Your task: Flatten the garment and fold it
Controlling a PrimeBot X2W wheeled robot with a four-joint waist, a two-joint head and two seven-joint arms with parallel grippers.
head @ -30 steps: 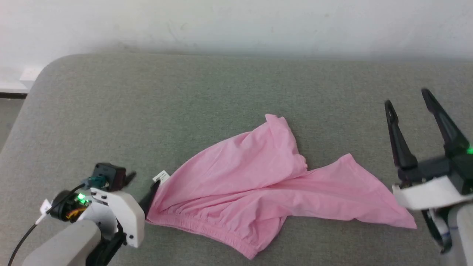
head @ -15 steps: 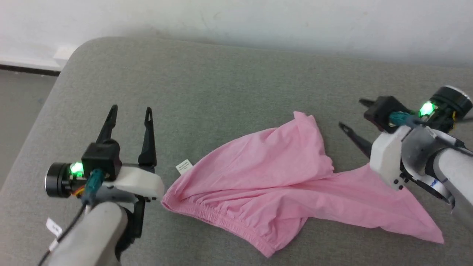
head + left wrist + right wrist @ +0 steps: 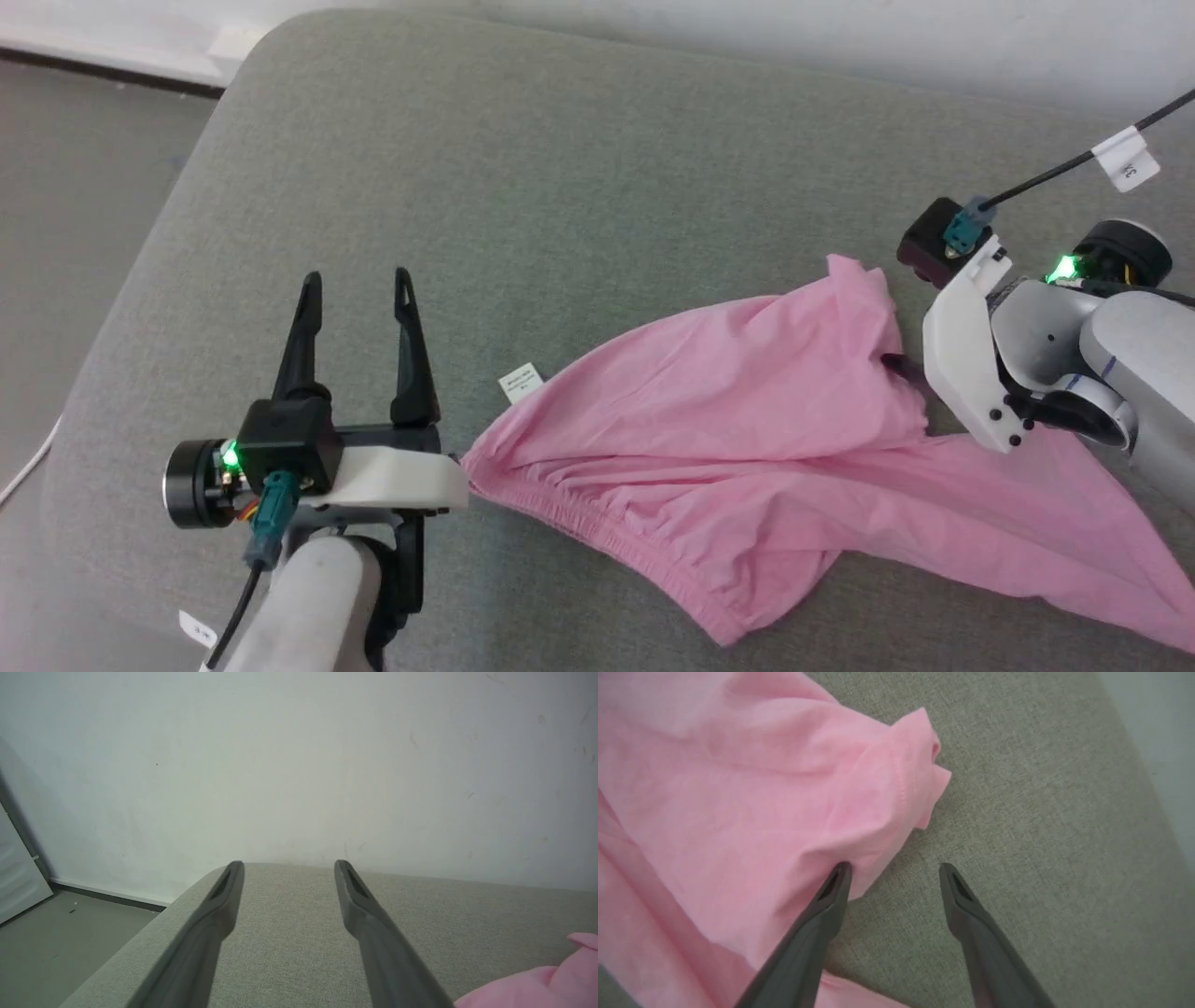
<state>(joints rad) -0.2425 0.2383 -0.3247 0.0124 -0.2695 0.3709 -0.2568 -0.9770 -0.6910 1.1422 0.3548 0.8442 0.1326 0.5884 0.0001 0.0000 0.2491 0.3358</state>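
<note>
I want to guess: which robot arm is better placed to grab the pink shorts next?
Probably the right: the right gripper is open with one finger against the shorts. The left gripper, also open, points past them.

**Cut Off, Covered, Unreadable**

In the head view the pink shorts (image 3: 747, 439) run off the right edge, the far leg's end lost. The print on their white label (image 3: 521, 381) is too small to read, as is the marking on the cable tag (image 3: 1125, 161). In that view the fingers of the right gripper (image 3: 894, 872) sit mostly hidden behind its white wrist housing (image 3: 962, 364). In the right wrist view the shorts spill past the left and top edges. Whether the finger (image 3: 815, 928) at that view's left lies on or under the fold cannot be told. The left wrist view's lower right corner cuts them to a pink scrap.
</note>
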